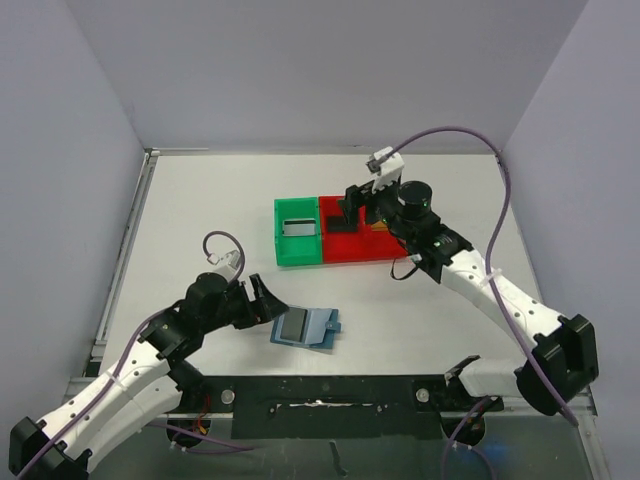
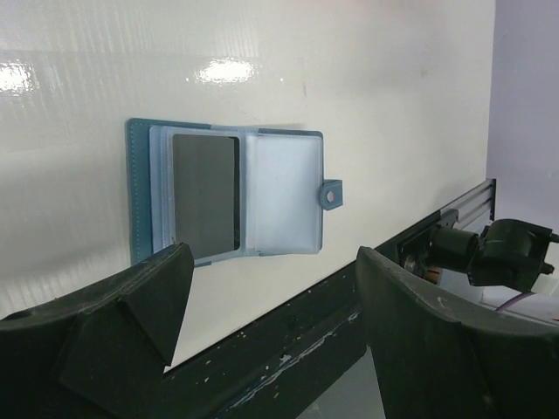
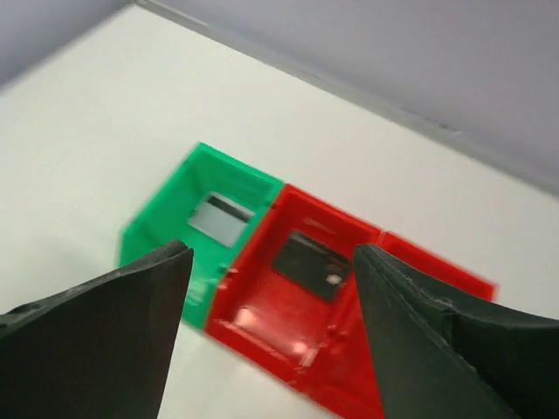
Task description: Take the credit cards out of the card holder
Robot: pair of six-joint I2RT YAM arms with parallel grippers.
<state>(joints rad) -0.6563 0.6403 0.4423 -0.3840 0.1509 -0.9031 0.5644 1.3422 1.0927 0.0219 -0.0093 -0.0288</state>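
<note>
The card holder (image 2: 279,196), a light-blue bifold wallet with a small tab, lies open on the white table (image 1: 200,220); it is also seen in the top view (image 1: 318,328). A dark grey credit card (image 2: 205,194) sits in its left panel. My left gripper (image 2: 275,292) is open and empty, just short of the wallet's near edge (image 1: 268,305). My right gripper (image 3: 271,253) hangs open and empty above the red bin (image 3: 262,323), and shows there in the top view (image 1: 361,208). A dark card (image 3: 307,262) lies in the red bin. A pale grey card (image 3: 218,218) lies in the green bin (image 3: 157,231).
The green bin (image 1: 297,252) and red bin (image 1: 355,250) stand side by side at the table's middle back. A black rail (image 2: 332,332) runs along the near table edge on the near side of the wallet. Grey walls enclose the table on three sides.
</note>
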